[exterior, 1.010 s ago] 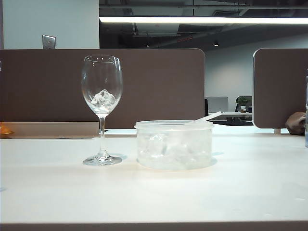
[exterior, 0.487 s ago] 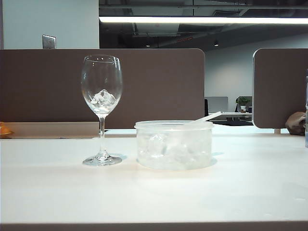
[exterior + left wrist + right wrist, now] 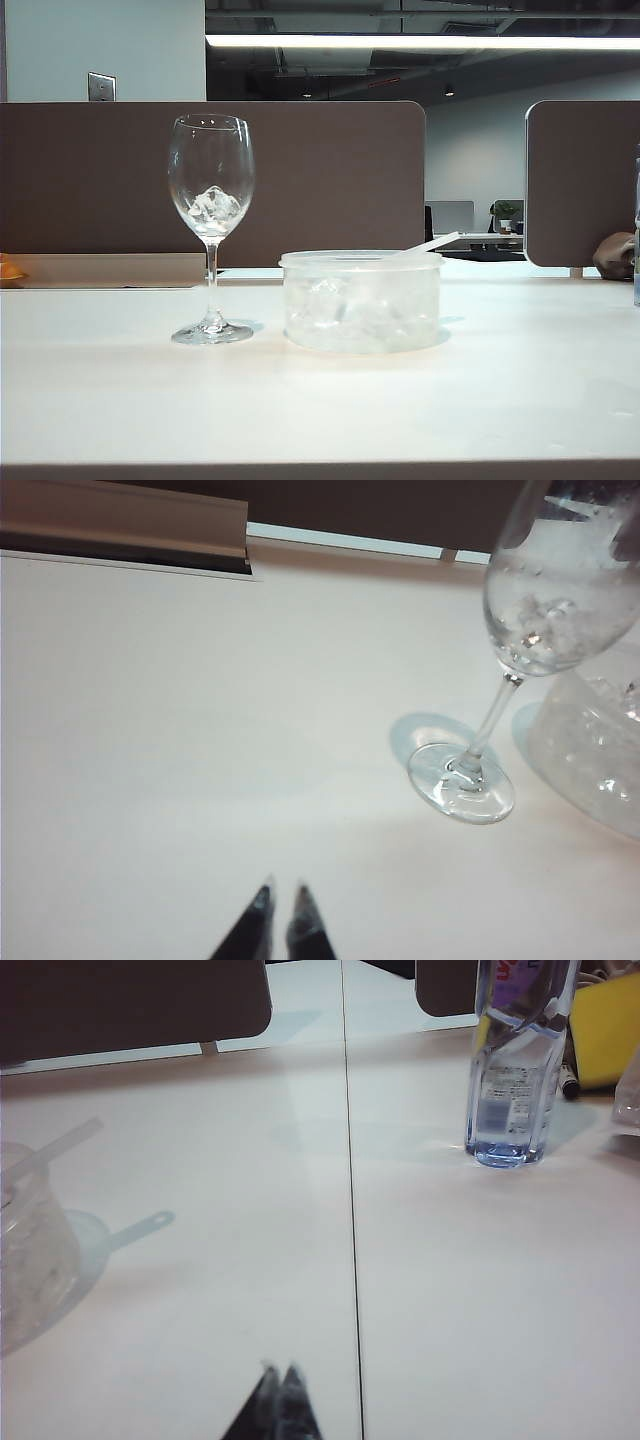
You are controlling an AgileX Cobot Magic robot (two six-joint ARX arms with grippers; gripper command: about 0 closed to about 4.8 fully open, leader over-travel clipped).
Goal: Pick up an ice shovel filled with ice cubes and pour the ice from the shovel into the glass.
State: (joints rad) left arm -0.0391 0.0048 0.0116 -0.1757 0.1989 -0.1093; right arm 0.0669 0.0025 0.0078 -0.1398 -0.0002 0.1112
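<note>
Exterior view: tall clear wine glass holds ice cubes; translucent scoop's handle rests propped in round plastic tub. Left gripper nearly closed, right gripper closed, both empty and low over the table.

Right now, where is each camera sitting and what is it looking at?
Exterior view: low at the table's edge, facing the glass and ice tub; no arm shows.
Left wrist view: on the left arm, over the table; left hand tips, shut.
Right wrist view: on the right arm; right hand shut, a water bottle ahead.
All three share the tub.
</note>
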